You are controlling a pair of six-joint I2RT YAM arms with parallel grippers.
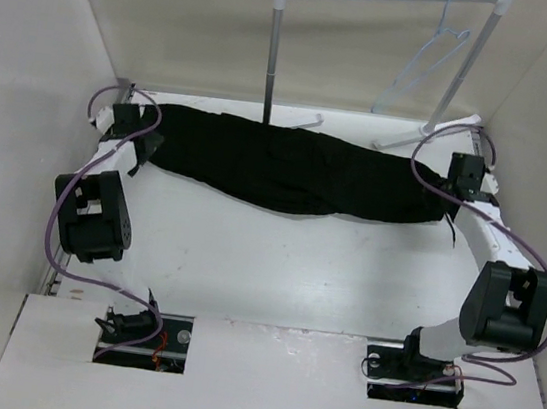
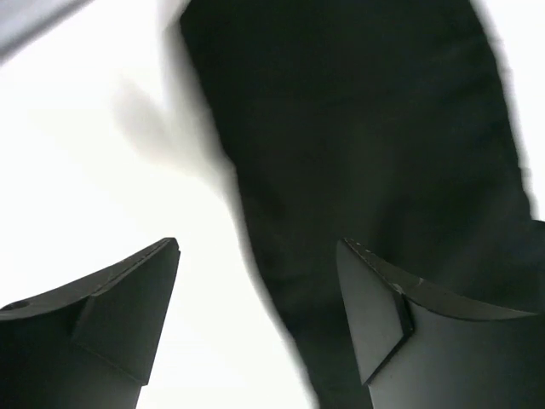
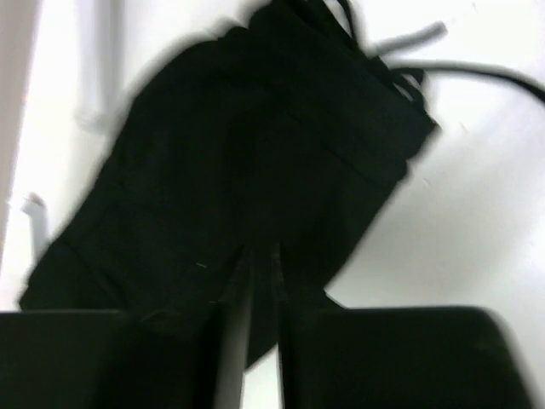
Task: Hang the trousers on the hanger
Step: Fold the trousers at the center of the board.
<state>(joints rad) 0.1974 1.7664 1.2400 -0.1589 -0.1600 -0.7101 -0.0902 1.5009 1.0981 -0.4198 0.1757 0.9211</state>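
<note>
Lying flat across the far half of the table, the trousers span from one gripper to the other, one end at each.

Left gripper: jaws spread wide and holding nothing. Black cloth fills the field ahead and to its right, and its right finger overlaps the cloth edge. Bare white surface lies ahead and to its left.

Right gripper: fingers drawn almost together, with only a slim slit between them. The bunched end of the trousers sits directly ahead of the tips and cloth reaches into the slit; blur prevents confirming a pinch. A thin drawstring trails off ahead to the right, over bare table.

The hanger hangs by its hook from the rail stand, well beyond the right gripper and apart from the trousers. The stand's feet sit just past the cloth.

White walls close in outside each arm. The near half of the table, behind both grippers, is bare.
</note>
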